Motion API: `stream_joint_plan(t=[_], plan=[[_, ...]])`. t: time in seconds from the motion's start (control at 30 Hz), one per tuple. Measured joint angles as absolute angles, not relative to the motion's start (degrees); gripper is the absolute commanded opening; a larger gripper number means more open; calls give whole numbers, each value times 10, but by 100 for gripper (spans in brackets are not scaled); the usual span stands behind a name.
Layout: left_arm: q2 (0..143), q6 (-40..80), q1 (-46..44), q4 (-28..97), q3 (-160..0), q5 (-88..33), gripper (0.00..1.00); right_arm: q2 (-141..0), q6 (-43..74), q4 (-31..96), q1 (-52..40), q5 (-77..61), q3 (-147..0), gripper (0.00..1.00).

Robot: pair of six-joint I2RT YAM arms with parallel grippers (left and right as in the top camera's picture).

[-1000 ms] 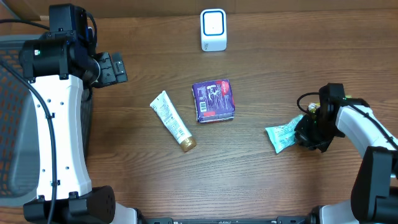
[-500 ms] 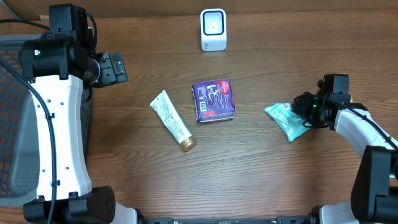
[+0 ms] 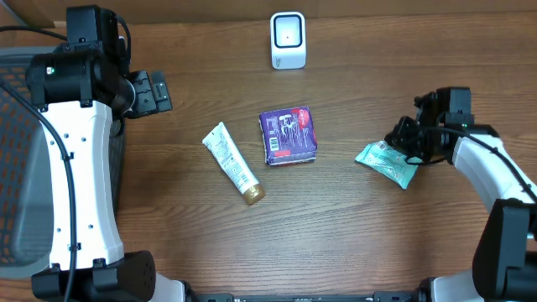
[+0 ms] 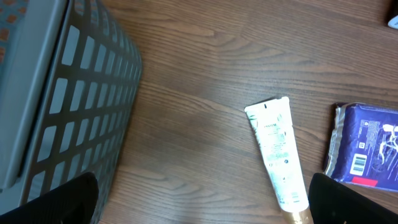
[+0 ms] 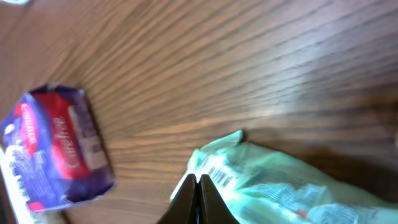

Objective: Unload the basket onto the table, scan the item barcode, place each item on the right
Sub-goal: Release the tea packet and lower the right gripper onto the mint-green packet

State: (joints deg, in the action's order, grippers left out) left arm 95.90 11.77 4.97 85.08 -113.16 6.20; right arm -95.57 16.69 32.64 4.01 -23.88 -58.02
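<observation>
A pale green packet (image 3: 386,162) lies at the right of the table, and its barcode (image 5: 217,169) faces the right wrist camera. My right gripper (image 3: 402,143) is at the packet's upper right edge. Its jaws are pressed together just above the packet. A white scanner (image 3: 288,39) stands at the back centre. My left gripper (image 3: 156,91) hovers far left, wide open and empty (image 4: 202,208). Its two black fingertips (image 4: 62,199) frame mostly bare wood.
A purple and red pack (image 3: 288,135) with its own barcode (image 4: 359,164) lies mid-table. A white tube with a gold cap (image 3: 232,163) lies left of it. A grey slatted basket (image 4: 74,106) stands at the left edge.
My right gripper opened, swung up and left, then shut again. The green packet slid up and turned.
</observation>
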Motion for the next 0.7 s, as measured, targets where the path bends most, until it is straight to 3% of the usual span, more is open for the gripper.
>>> stream_joint_plan(t=[0.7], plan=[[959,118,50,851,-1132,62,99,-1025,247,313,-26,-85,-588,4]])
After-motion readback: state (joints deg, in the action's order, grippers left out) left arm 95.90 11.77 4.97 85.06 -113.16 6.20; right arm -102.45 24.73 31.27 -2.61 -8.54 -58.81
